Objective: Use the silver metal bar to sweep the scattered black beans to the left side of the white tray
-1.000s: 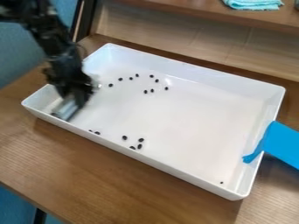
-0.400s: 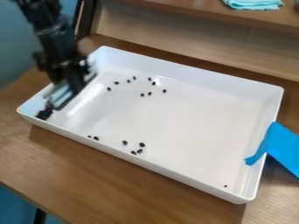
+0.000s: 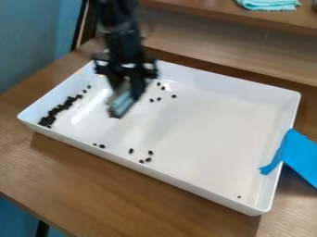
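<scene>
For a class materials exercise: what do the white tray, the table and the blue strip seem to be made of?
Tray: probably hard plastic, glossy, judging by highlights on its floor.
Table: wood or wood-look laminate, satin, with visible grain.
Blue strip: perhaps paper or plastic tape, matte, thin, bending over the rim.

Setting appearing to be a robotics lab or similar workroom, black robot arm (image 3: 121, 39) hanging over white tray (image 3: 210, 129), blue strip (image 3: 300, 155) crossing tray edge, wood-grained table (image 3: 123, 194) supporting tray, wooden shelf (image 3: 210, 11) holding cloth (image 3: 269, 4).
</scene>
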`<control>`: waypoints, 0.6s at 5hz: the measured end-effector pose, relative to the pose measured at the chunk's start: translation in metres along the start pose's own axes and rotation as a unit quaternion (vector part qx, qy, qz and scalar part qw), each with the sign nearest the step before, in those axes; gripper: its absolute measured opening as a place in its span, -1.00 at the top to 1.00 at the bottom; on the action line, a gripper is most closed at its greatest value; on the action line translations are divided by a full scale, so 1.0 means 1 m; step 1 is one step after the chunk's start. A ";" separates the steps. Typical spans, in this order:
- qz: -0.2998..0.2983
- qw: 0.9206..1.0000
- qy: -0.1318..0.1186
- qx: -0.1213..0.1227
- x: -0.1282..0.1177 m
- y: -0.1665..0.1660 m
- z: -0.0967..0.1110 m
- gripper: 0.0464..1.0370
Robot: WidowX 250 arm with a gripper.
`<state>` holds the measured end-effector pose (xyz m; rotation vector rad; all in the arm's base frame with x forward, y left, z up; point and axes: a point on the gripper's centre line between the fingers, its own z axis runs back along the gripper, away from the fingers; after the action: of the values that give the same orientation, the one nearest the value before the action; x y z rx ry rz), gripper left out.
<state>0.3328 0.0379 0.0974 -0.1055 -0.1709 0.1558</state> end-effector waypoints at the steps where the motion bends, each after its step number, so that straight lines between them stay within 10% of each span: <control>1: -0.002 1.000 -0.010 0.009 0.000 -0.037 -0.005 0.30; 3: -0.006 0.999 -0.016 0.036 0.004 -0.053 -0.034 0.30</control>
<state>0.3505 -0.0165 0.0706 -0.0298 -0.1975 0.1511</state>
